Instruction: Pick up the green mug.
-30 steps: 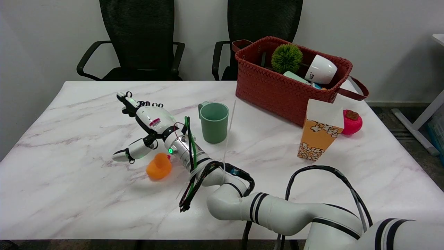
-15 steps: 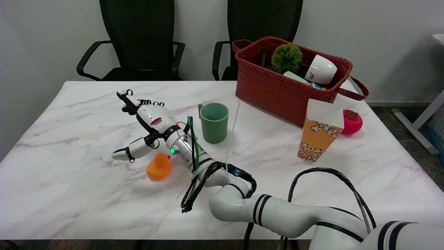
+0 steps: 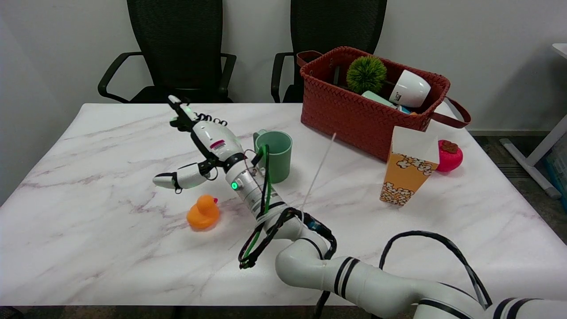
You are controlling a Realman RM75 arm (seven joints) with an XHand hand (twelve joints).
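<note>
1. Marble-patterned white table (image 3: 88, 248) fills the head view, the only view we have; on it we see the green mug (image 3: 278, 156) standing upright near the middle, its handle turned toward the far left.
2. We see the right hand (image 3: 208, 144) just left of the mug, above the tabletop, with the wrist crossing in front of the mug's lower left side. Whether the wrist touches the mug we cannot tell.
3. Its fingers (image 3: 179, 108) stretch out toward the far left, and the thumb (image 3: 179, 180) splays toward the near left; the hand is spread wide and we see nothing in its grasp.
4. We find an orange rubber duck (image 3: 203, 213) on the table near the thumb, on its near side and apart from it.
5. To the right we see a red woven basket (image 3: 354, 115) holding a green spiky ball (image 3: 366, 74) and a white cup (image 3: 409, 89) lying on its side.
6. In front of the basket stands a popcorn box (image 3: 405, 175), with a pink round toy (image 3: 451, 155) just behind it.
</note>
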